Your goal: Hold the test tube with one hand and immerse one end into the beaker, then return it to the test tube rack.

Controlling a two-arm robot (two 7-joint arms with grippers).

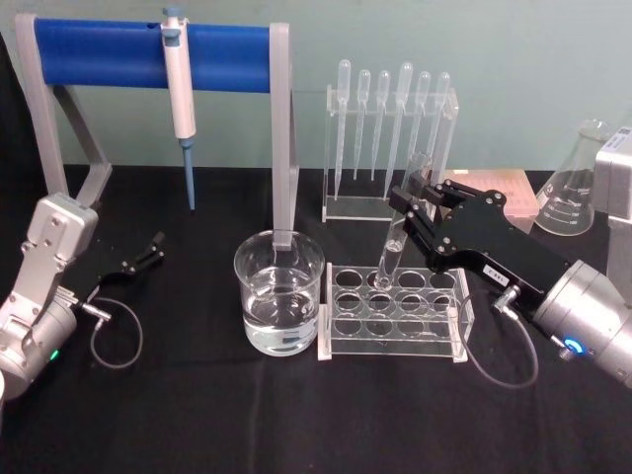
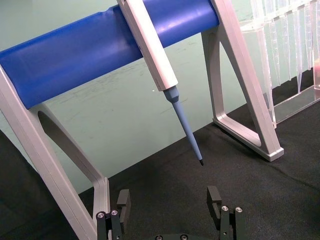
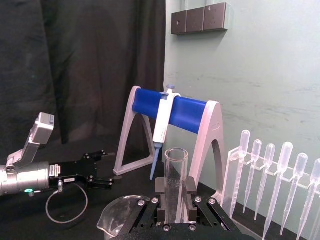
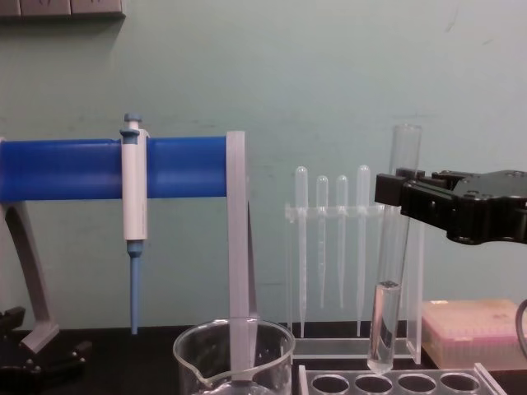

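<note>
The test tube [image 1: 392, 252], a long clear glass tube, hangs nearly upright and slightly tilted, with my right gripper [image 1: 410, 202] shut on its upper part. Its rounded end [image 4: 381, 360] is just over a back-row hole of the clear rack [image 1: 395, 348], and a little liquid shows in its lower part. In the right wrist view the tube [image 3: 176, 170] stands between the right gripper [image 3: 175, 202] jaws. The beaker [image 1: 279, 296], holding clear water, stands left of the rack and apart from the tube. My left gripper [image 1: 153, 247] rests open on the black table at far left, also seen as the left gripper [image 2: 170, 197].
A blue-barred stand [image 1: 148, 54] with a hanging pipettor [image 1: 183, 109] stands behind the beaker. A clear holder of plastic pipettes [image 1: 390, 128] is behind the rack. An Erlenmeyer flask [image 1: 578, 188] and a pink box [image 4: 469, 329] stand at the right.
</note>
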